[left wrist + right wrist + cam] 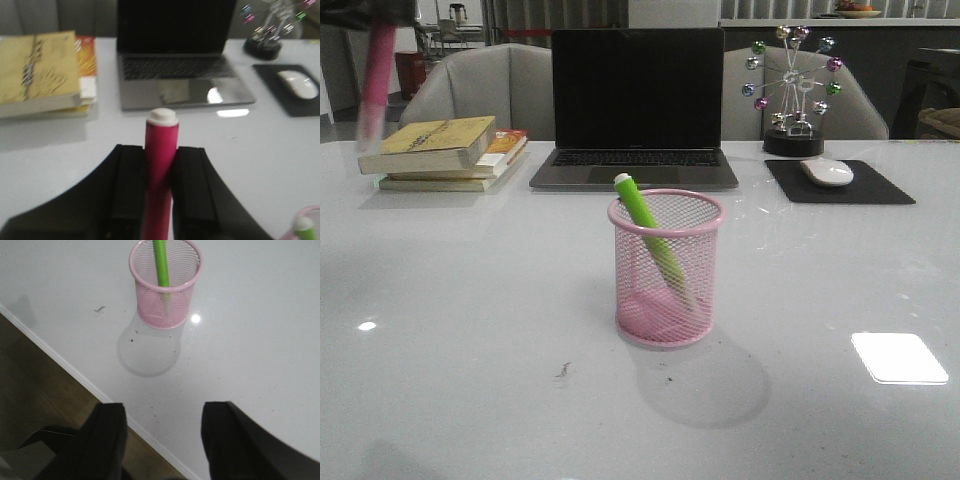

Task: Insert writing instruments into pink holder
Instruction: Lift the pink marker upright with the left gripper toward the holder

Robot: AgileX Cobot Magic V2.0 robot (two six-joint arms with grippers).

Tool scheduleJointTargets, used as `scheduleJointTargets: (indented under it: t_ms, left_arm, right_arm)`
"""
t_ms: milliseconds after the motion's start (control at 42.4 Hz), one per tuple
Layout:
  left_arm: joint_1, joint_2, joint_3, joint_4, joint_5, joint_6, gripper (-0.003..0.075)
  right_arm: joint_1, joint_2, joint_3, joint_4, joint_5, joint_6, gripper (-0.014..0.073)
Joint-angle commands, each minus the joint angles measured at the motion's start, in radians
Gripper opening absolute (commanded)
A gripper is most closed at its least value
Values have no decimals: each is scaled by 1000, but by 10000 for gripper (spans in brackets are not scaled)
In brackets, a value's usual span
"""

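Left gripper clamps magenta pen, axis near vertical, raised high at 10 o'clock from pink holder. Green pen already inside, leaning. Right gripper open, empty, idle. Left arm performs insertion.

The left gripper is clamped on the magenta pen, while the right gripper hangs spread apart.

I'm working at what looks like an office desk: a glossy white table with an open laptop, stacked books, a mouse on a black pad, a ferris-wheel desk toy, and padded chairs behind.
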Motion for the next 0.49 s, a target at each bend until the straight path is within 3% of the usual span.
scheduleJointTargets:
  t_ms: [0, 236, 353, 471]
  left_arm:
    - [-134, -39, 0, -6, -225, -1, 93]
    - [-400, 90, 2, 0, -538, -1, 93]
    - [-457, 187, -11, 16, -660, -24, 93]
    - [-484, 278, -60, 32, -670, -32, 93]
  right_arm:
    - [-1, -9, -27, -2, -71, -10, 456]
    - [-1, -9, -27, -2, -71, -10, 456]
    - [-1, -9, -27, -2, -71, -10, 456]
    - [-1, -9, -27, -2, -71, -10, 456]
